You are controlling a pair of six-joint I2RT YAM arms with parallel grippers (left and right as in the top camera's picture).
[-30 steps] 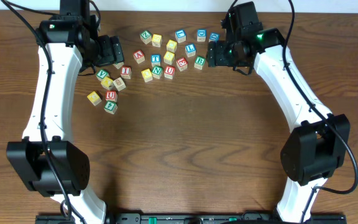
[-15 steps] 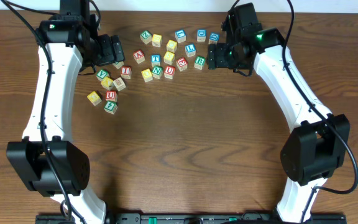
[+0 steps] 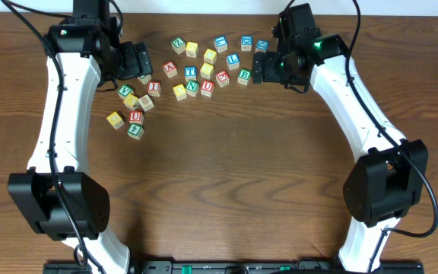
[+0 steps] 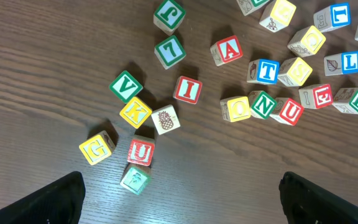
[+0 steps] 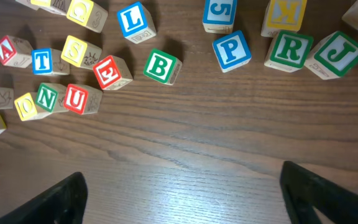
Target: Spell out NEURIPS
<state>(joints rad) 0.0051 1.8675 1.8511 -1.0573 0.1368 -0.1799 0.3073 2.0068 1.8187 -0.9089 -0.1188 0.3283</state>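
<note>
The lettered cubes lie loose at the far side of the table. In the right wrist view I see green N [image 5: 46, 98], red U [image 5: 76, 98], red E [image 5: 109, 71], blue P [image 5: 230, 50], green R [image 5: 286, 48] and a plain yellow cube [image 5: 25, 106]. The left wrist view shows red I [image 4: 187, 90], N [image 4: 263, 104] and E [image 4: 319, 96]. My left gripper [image 4: 180, 199] is open and empty, hovering near a second red U [image 4: 140, 152]. My right gripper [image 5: 182, 199] is open and empty over bare wood below green B [image 5: 160, 66].
Other cubes lie among them: A [image 4: 227, 51], T [image 4: 266, 70], L [image 5: 132, 20], J [image 5: 334, 55], V [image 4: 126, 87], K [image 4: 135, 112], G [image 4: 97, 148]. In the overhead view both arms reach to the far edge, left gripper [image 3: 137, 65] and right gripper [image 3: 268, 67] flanking the cubes.
</note>
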